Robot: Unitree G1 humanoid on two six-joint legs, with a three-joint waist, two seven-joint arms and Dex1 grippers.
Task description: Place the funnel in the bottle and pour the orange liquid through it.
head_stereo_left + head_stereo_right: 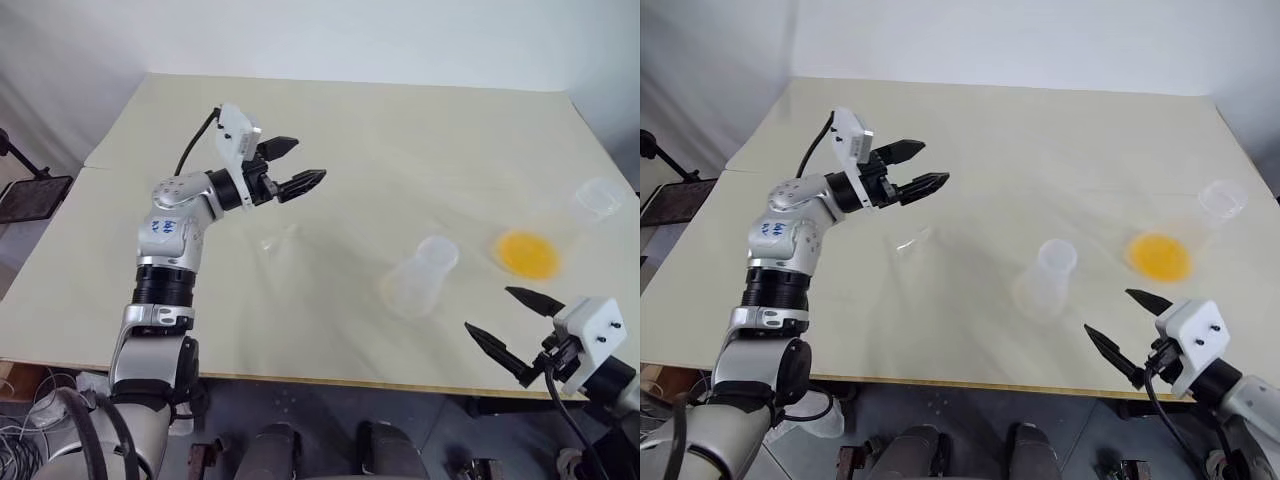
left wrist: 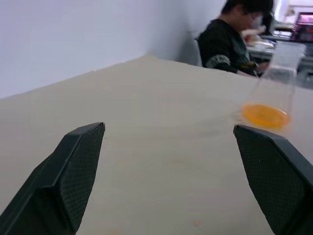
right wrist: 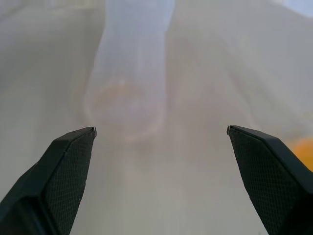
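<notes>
funnel (image 1: 277, 242) beside empty bottle (image 1: 422, 277)

One funnel (image 1: 277, 243), two clear flasks (image 1: 420, 276) (image 1: 560, 232), one holding orange liquid (image 1: 527, 253).

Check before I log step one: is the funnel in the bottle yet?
No. The funnel lies on the table, apart from the bottle.

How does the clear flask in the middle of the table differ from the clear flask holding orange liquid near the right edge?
The clear, frosted plastic bottle stands mid-table and looks empty; the broader clear plastic flask near the right edge holds a pool of orange liquid. The bottle's body is narrower, the flask's cone wider. The bottle stands closer to the tiny clear plastic funnel lying on the table. Both are see-through, upright and untouched by either pincer.
</notes>
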